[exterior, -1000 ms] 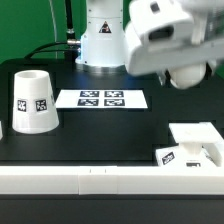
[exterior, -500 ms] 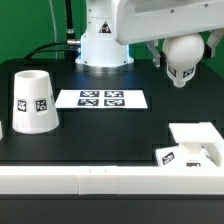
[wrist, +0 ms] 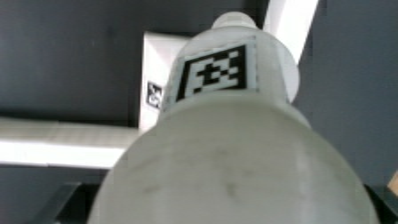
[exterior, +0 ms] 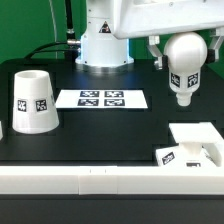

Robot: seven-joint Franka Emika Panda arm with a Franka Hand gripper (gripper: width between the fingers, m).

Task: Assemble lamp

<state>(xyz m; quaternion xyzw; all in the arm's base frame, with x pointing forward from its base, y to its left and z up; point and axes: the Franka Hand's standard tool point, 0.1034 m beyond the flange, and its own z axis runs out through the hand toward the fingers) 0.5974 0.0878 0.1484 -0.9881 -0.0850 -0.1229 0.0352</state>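
Observation:
My gripper [exterior: 187,48] is shut on the white bulb [exterior: 183,78] and holds it in the air at the exterior view's right. The bulb's round head is between the fingers and its narrow stem points down. It hangs above and behind the square stepped base [exterior: 192,146], well apart from it. In the wrist view the bulb [wrist: 222,140] fills most of the picture, with its tag facing the camera, and partly hides the fingers. Part of the base [wrist: 157,80] shows beyond it. The tapered shade [exterior: 33,101] stands on the table at the exterior view's left.
The marker board [exterior: 103,98] lies flat in the middle of the black table, in front of the robot's white pedestal [exterior: 103,45]. A white rail [exterior: 80,182] runs along the table's front edge.
The gripper has swung the bulb from a blurred, tilted pose to stem-down and has raised it a little at the exterior view's right. The shade and base have not moved.

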